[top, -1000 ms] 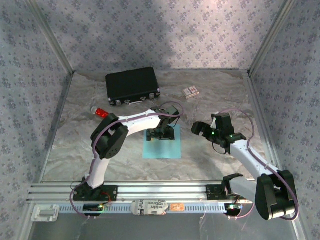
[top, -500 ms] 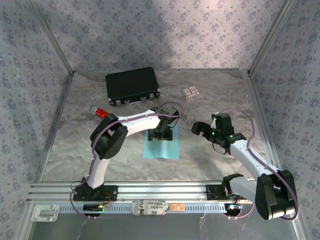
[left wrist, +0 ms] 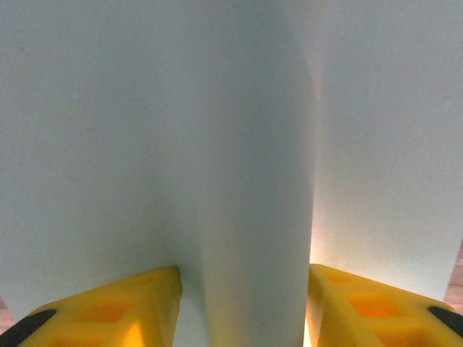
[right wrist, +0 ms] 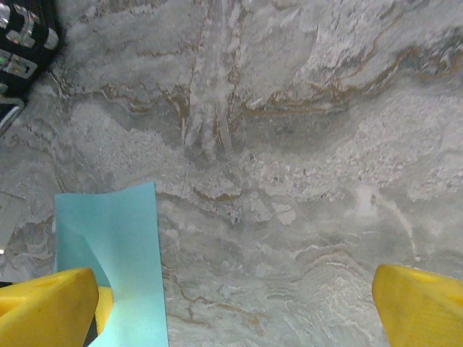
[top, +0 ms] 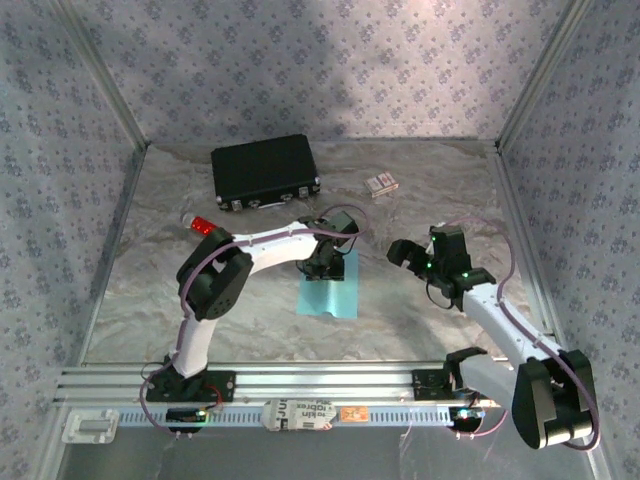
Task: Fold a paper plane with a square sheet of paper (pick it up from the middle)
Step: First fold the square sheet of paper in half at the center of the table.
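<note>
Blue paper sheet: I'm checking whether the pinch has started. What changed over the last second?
The left tool closed in on the middle of the sheet, bunching it into a raised ridge between its fingers. From above, the sheet looks narrower, its left edge drawn inward. The right arm shifted slightly. The right tool stayed open beside the sheet; black case, card box and red tube did not move.

**Top view:** fixed high behind the 2 arm bases, looking down and forward across the whole table.
**Left wrist view:** very close over the blue paper, with the yellow left fingers at its bottom edge.
**Right wrist view:** farther back, looking down at the marbled tabletop between the yellow right fingers.
All 3 views share the paper. The top and right wrist views also share the tabletop beside it.
</note>
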Available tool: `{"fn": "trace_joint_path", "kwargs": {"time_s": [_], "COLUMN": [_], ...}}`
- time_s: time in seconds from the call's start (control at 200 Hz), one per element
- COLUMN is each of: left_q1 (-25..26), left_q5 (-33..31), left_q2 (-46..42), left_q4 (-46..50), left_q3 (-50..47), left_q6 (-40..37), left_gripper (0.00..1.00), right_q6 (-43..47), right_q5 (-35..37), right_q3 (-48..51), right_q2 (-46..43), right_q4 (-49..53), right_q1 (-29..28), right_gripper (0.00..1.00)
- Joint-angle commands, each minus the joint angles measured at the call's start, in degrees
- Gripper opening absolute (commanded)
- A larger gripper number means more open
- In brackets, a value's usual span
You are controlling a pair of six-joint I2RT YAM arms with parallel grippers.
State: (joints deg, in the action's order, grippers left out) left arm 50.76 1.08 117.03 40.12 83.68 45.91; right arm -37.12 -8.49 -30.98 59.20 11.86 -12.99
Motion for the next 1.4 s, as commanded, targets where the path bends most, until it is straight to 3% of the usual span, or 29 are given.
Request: {"fn": "trace_joint_path", "kwargs": {"time_s": [0.0,0.465,0.79,1.199,1.399], "left_q1": [0.6,-2.9,-4.9,-7.1,-7.3], "left_q5": [4.2,23.0,29.4,33.8,30.5], "left_q2": [-1.4,-7.5,-11.2,-10.0,-9.9], "left_q4": [-5.9,-26.2,-40.4,-61.9,-59.2], "left_q3": [-2.4,-8.4,-14.1,-24.8,-27.7], "left_q6": [-0.6,4.8,11.3,22.8,21.0], "left_gripper": [0.47,0.43,0.43,0.43,0.43], "right_q6": [-1.3,-7.5,-12.0,-2.0,-2.0], "right_q5": [2.8,9.3,12.5,-3.3,-9.5], "right_q3": [-0.2,0.9,3.7,4.5,4.2], "right_q2": [-1.6,-4.6,-7.2,-7.5,-4.8], "right_q4": [1.6,0.9,-1.3,-8.1,-9.7], "right_q1": [0.3,0.2,0.2,0.3,0.4], "right_gripper": [0.99,0.99,0.95,0.95,0.89]}}
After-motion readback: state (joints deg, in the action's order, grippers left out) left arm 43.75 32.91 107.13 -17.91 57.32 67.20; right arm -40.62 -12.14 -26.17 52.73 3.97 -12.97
